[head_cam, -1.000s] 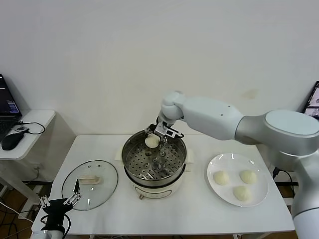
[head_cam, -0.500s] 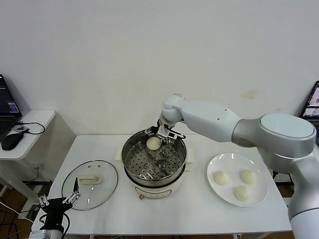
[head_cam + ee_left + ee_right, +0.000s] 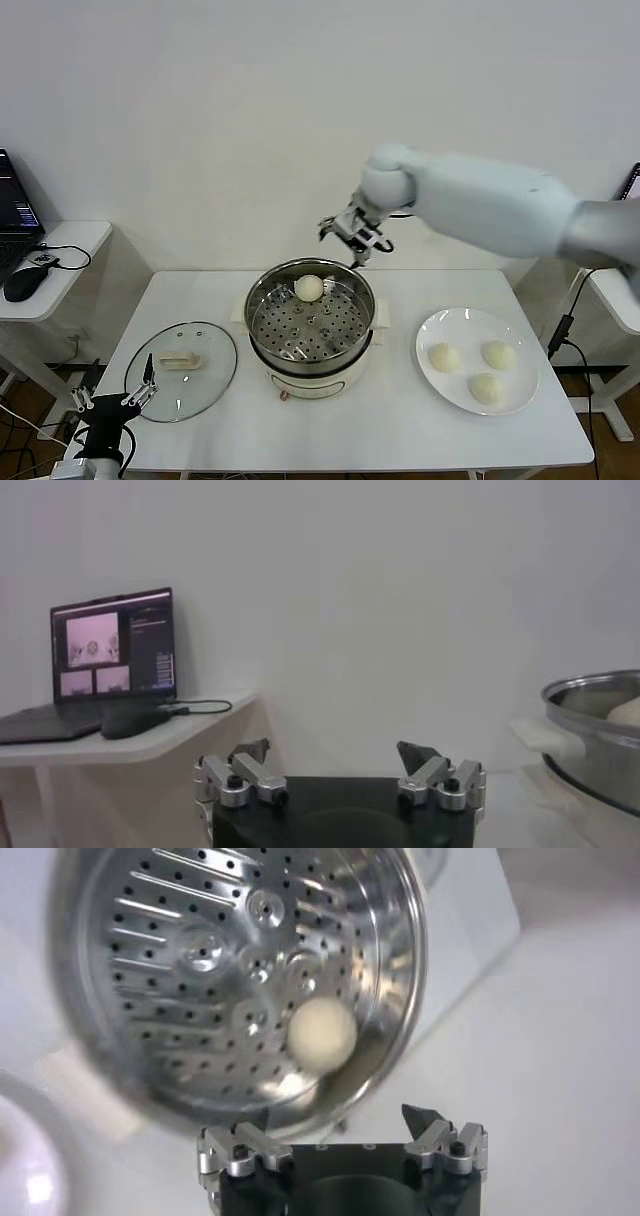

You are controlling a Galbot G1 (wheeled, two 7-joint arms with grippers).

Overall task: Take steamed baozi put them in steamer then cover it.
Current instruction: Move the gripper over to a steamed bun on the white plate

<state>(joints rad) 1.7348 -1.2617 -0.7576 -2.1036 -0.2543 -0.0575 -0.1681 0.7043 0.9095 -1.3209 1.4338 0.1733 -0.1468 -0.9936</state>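
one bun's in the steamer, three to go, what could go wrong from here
The bun sits against the far wall of the steamer, so later drops could bump it. Three buns crowd the plate; open fingers may nudge neighbours. The glass cover lies close to the table's left edge.

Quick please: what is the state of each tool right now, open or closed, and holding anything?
Left tool: open, holding nothing, parked beside the round clear glass lid.
Right tool: open, holding nothing, above the back rim of the shiny round steel steamer.
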